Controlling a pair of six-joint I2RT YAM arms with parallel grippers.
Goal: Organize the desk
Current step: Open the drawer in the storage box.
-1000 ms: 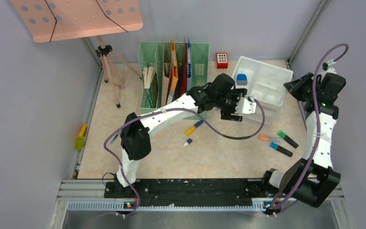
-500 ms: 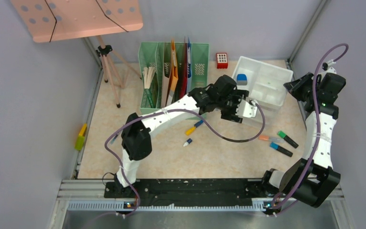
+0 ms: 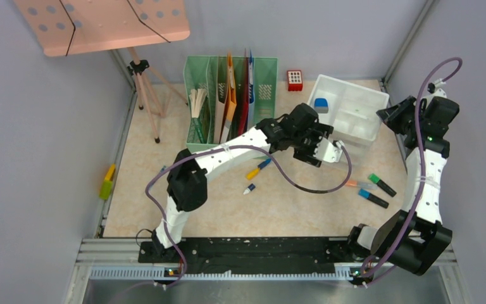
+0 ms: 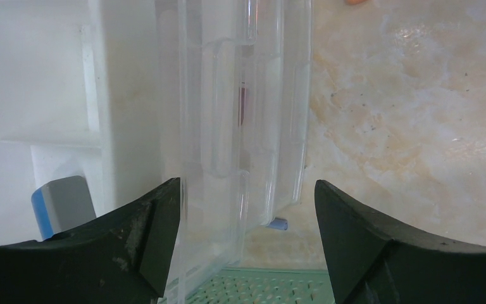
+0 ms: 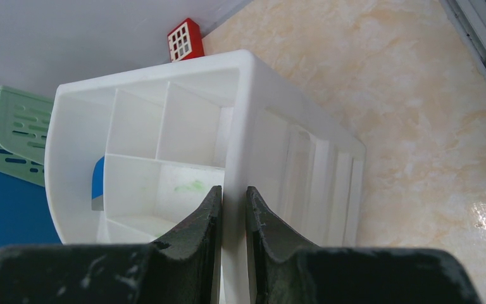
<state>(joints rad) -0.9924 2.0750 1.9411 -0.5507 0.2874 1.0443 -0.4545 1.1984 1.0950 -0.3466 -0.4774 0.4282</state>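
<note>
Left gripper (image 4: 245,190): jaws wide apart, a clear plastic tray (image 4: 228,114) between them.
Right gripper (image 5: 233,190): clamped on a wall of the white compartment organiser (image 5: 262,126).
Desk (image 3: 291,202): beige marble top beneath both arms, bearing the organiser and loose markers (image 3: 373,190).

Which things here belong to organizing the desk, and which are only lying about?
Job: desk; white organizer, pinched by right gripper; clear plastic box, at the open left gripper; green marker; blue marker; orange marker; yellow pen; white pen.
Lying about: pink music stand; green file rack; red block.
</note>
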